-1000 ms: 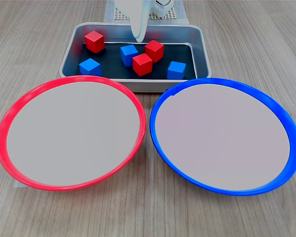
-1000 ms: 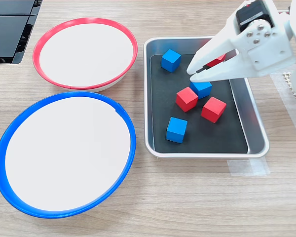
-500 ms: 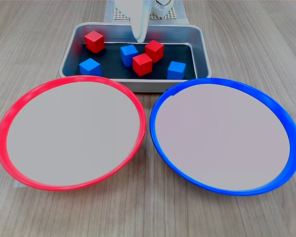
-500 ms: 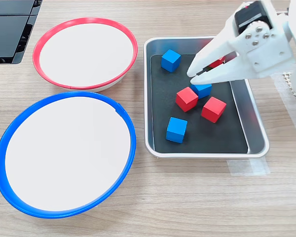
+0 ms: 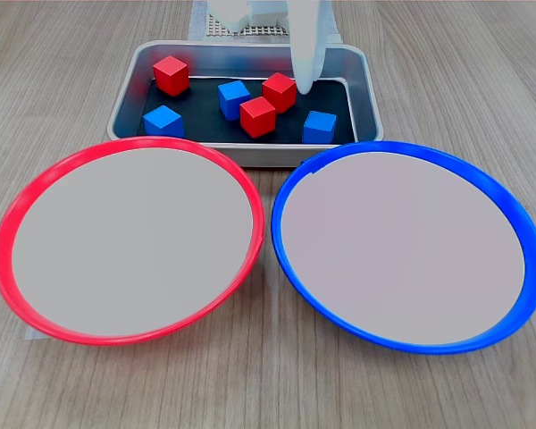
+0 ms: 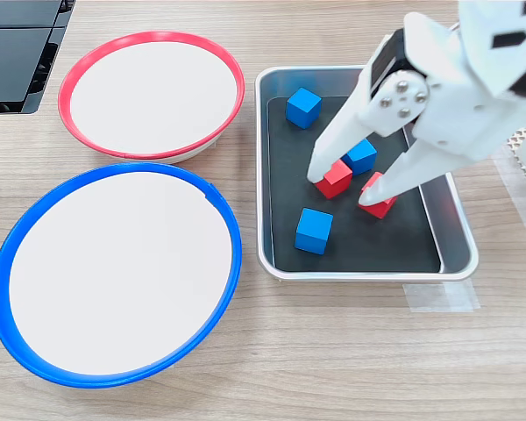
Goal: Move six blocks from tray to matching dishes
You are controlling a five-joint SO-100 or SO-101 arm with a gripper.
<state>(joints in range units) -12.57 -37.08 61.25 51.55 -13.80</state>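
In the first exterior view all six blocks lie in the tray (image 5: 364,89), which sits at the far middle of the bench (image 5: 54,63). One red block (image 5: 171,75) is in the tray's far-left corner, with a blue block (image 5: 163,121) by its near-left wall. In the middle are a blue block (image 5: 234,99) and two red blocks (image 5: 258,116) (image 5: 280,91) bunched close, and another blue block (image 5: 320,126) lies toward the near-right. The red-rimmed dish (image 5: 36,192) and the blue-rimmed dish (image 5: 500,197) stand at the near edge, both bare. Only one white finger (image 5: 305,49) of the tool shows here, hanging over the tray's far-right part, so its spread cannot be read from this view.

In the second exterior view the tool (image 6: 344,191) stands wide open and holds nothing — one fingertip over the red block (image 6: 335,178) at the tray's centre, the other over the red block (image 6: 380,196) nearer the right wall. The arm partly hides a blue block (image 6: 362,155) just behind them, while two more blue blocks (image 6: 303,106) (image 6: 314,231) lie clear; the sixth block is hidden.

The risk, as I judge it, comes from that straddle: the jaws bracket two red blocks rather than one. Closing here could push them together, pinch a corner and flick one away, or nudge the neighbouring blue block — height above the blocks is unclear.
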